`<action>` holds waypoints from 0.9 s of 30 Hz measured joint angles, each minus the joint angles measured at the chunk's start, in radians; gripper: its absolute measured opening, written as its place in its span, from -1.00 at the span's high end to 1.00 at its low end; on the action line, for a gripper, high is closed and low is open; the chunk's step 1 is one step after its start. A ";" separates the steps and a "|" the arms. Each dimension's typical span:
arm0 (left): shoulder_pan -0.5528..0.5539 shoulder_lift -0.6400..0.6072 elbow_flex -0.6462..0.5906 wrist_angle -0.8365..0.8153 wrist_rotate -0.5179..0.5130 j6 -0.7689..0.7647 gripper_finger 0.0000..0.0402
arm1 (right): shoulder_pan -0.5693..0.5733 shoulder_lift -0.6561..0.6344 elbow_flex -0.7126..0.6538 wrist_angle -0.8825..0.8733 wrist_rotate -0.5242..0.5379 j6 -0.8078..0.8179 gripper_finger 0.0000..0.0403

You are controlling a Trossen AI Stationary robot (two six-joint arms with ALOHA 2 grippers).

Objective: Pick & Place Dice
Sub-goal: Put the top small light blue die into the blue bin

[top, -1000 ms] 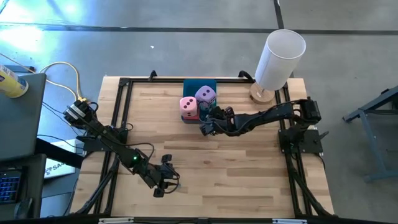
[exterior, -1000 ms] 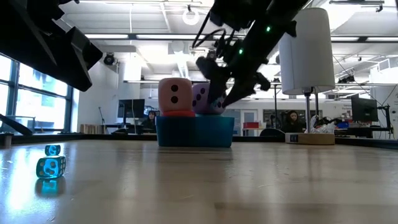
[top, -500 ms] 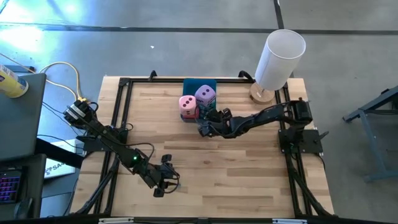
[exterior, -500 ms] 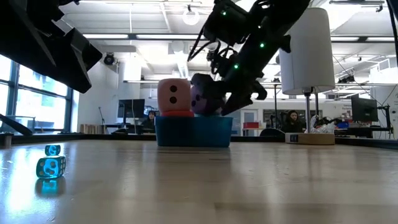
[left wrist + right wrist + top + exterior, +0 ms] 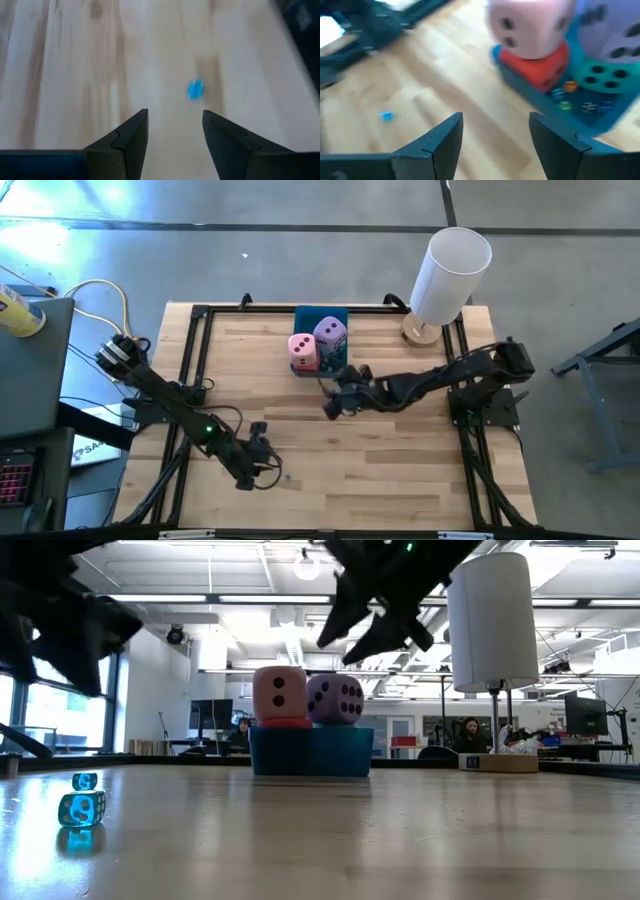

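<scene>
Blue plastic forms the tray (image 5: 322, 317) that serves as the landmark here, sitting at the far middle of the wooden table (image 5: 400, 450). Four soft dice are stacked inside it. The pink die (image 5: 303, 348) rests on top of the red die (image 5: 540, 67), and the lilac die (image 5: 331, 333) rests on top of the teal die (image 5: 600, 75). The two upper dice stand side by side, clearly above the tray's rim.

The right gripper (image 5: 336, 398) hangs in the air just in front of the tray, on its near side, a little apart from the stack. Its fingers (image 5: 437, 140) are spread and hold nothing; the dice lie beyond the fingertips, not between them.

The left gripper (image 5: 262, 463) sits well away from the tray, near the table's front-left part, low over the wood. Its fingers (image 5: 130, 140) are also apart and empty. A tiny blue object (image 5: 195, 89) lies on the table just ahead of them.

A white cylinder (image 5: 450, 272) stands on a round wooden base at the far right corner, near the tray. Open wood stretches from the tray to the table's near edge.
</scene>
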 joint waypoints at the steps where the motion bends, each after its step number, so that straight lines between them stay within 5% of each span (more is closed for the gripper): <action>1: -0.007 -0.011 0.000 -0.048 0.001 0.012 0.11 | 0.020 -0.001 0.001 0.008 0.002 -0.001 -0.09; 9: -0.062 -0.015 -0.003 -0.270 -0.078 -0.019 0.11 | 0.161 0.038 0.000 0.078 0.002 -0.081 -0.09; 15: -0.090 -0.016 -0.053 -0.262 -0.184 -0.045 0.11 | 0.196 0.043 0.002 0.161 0.002 -0.141 -0.09; 27: -0.088 -0.054 -0.212 -0.077 -0.194 -0.072 0.11 | 0.190 0.045 0.000 0.183 -0.001 -0.161 -0.09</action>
